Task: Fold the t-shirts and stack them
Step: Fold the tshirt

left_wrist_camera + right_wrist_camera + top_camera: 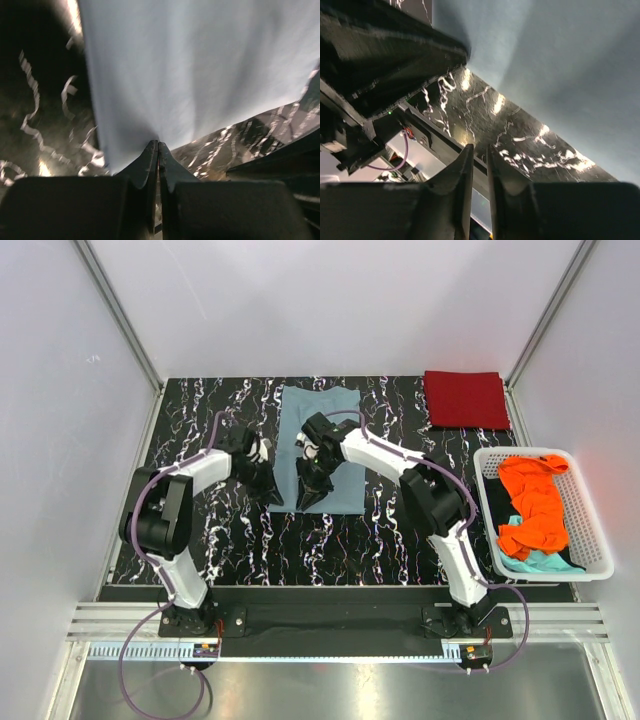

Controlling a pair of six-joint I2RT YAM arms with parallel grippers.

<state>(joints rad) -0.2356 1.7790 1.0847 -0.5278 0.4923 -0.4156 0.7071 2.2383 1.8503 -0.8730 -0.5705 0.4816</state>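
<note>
The grey-blue t-shirt lies flat, long axis near to far.

Both arms reach forward from their bases and bend inward, so the two tools sit side by side near the middle, close but apart. The left arm rises from its base, folds at the elbow and stretches to the right, its wrist tipped downward. The left tool has its jaws pressed together, pinching the edge of the grey-blue t-shirt. The right arm climbs from its base, elbows out, then runs leftward, its wrist also angled down. The right tool shows a narrow gap between its fingers, with nothing caught in it.
</note>
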